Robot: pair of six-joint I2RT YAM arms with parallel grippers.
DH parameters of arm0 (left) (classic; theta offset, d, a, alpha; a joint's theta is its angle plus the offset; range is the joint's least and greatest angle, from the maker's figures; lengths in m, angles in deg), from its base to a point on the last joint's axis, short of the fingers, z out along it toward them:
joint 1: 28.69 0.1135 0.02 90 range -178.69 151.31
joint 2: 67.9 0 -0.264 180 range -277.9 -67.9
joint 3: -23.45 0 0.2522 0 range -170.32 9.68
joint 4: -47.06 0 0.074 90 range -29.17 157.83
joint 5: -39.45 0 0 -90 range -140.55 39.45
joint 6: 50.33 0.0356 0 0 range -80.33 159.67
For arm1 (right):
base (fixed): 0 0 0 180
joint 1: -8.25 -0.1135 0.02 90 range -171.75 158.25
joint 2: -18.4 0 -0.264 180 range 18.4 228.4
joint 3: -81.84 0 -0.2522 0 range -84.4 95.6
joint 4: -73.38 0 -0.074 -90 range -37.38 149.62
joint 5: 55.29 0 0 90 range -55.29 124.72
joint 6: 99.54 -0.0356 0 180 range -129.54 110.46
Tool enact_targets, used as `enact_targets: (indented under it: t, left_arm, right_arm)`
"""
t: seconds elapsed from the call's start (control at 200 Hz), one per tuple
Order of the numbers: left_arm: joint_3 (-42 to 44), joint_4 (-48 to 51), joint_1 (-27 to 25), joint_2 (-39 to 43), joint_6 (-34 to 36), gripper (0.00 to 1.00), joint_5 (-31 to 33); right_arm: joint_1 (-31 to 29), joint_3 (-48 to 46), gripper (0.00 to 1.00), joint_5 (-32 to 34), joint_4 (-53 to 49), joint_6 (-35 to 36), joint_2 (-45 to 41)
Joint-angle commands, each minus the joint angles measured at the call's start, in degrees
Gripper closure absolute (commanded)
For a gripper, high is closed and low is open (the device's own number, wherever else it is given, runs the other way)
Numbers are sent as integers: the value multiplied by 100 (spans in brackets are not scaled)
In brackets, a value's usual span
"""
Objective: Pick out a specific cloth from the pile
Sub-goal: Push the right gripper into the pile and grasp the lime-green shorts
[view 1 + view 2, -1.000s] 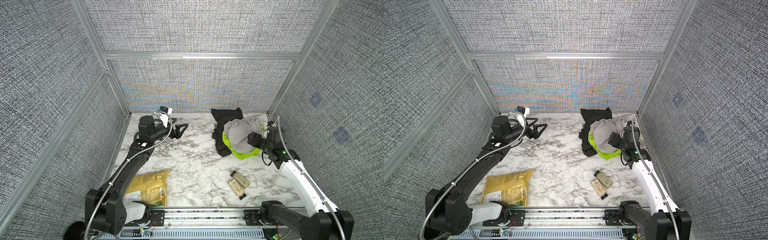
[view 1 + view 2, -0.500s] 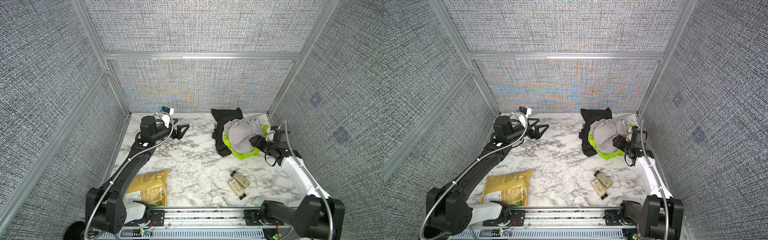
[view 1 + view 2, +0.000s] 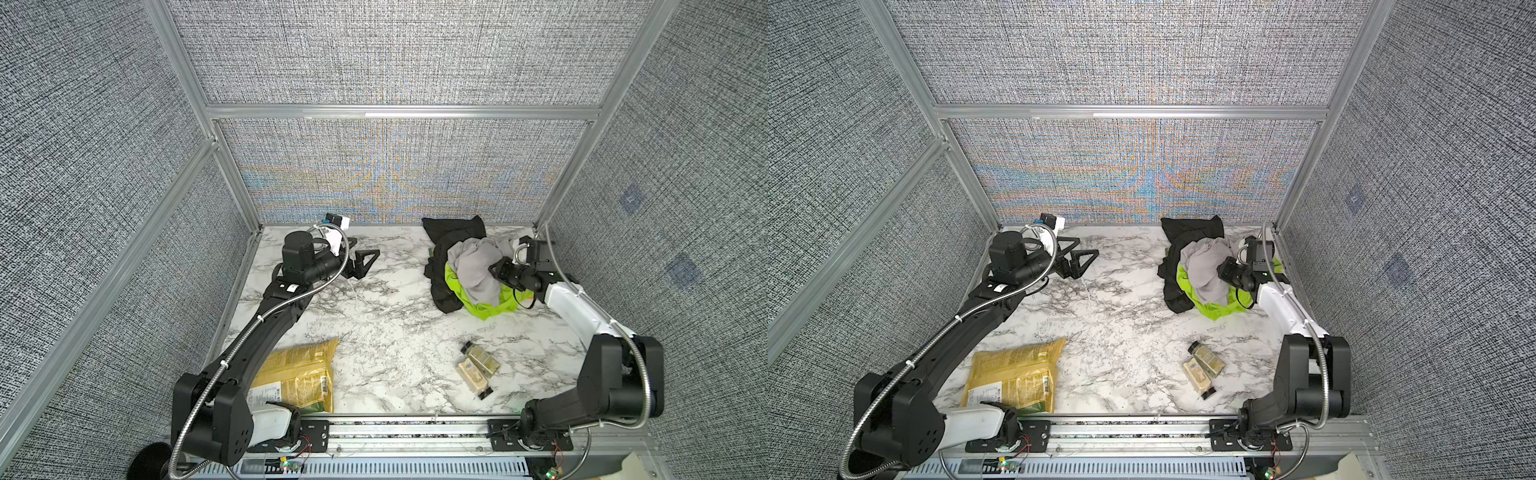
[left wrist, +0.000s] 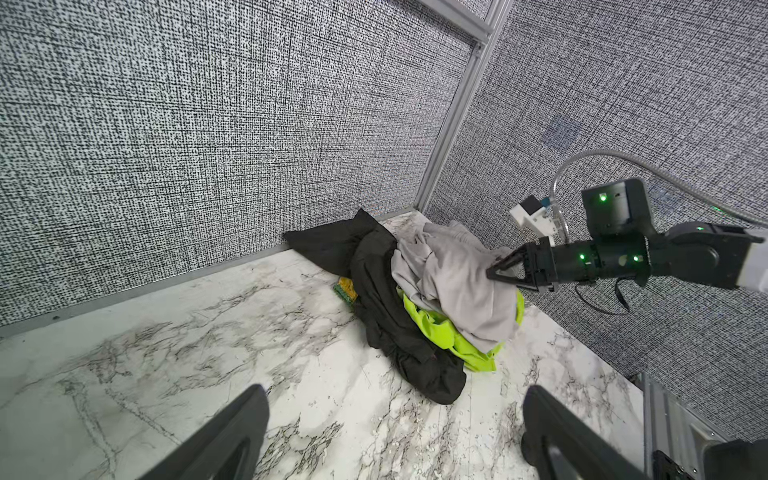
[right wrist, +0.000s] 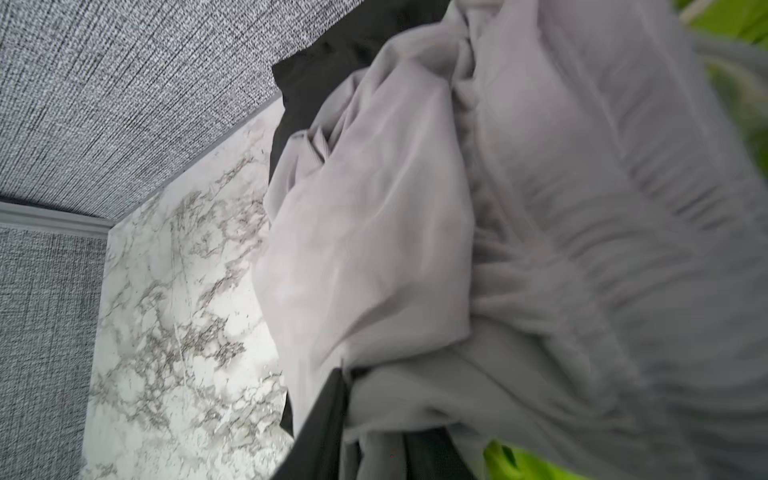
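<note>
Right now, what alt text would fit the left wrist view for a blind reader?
The right gripper, shut, pinches a grey garment atop a pile in the table's corner. The neon cloth shows under it, beside a black garment. The left gripper is open in the foreground.

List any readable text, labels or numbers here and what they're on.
No text is legible.
Yellow bag: print, white label and barcode, too small to read.
Two small jars: labels too small to read.
Pile of clothes: no print shows.
</note>
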Motion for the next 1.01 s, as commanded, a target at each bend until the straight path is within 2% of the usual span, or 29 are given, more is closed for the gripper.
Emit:
enact_targets:
  t: [0.0, 0.305, 0.445, 0.725, 0.876, 0.936, 1.001]
  left_arm:
    - [-49, -54, -7, 23, 81, 1, -14]
    - [-45, -52, -15, 56, 70, 1, -15]
    - [-49, -45, -16, 35, 64, 1, -11]
    - [-49, -56, -24, 41, 54, 1, -20]
    - [-67, -48, -25, 6, 28, 1, -51]
    - [-67, -46, -24, 26, 36, 1, -38]
    - [-50, -48, -33, 57, 54, 1, -8]
  right_arm:
    - [29, 408, 87, 368, 100, 87, 305]
    - [72, 2135, 92, 831, 33, 228, 1098]
    - [64, 2524, 92, 799, 117, 65, 1355]
    - [-42, 1863, 92, 767, 354, 69, 1688]
    - [-25, 1833, 90, 835, 211, 193, 1768]
    - [-9, 1825, 87, 770, 162, 206, 1752]
    - [-7, 1753, 77, 694, 169, 224, 1637]
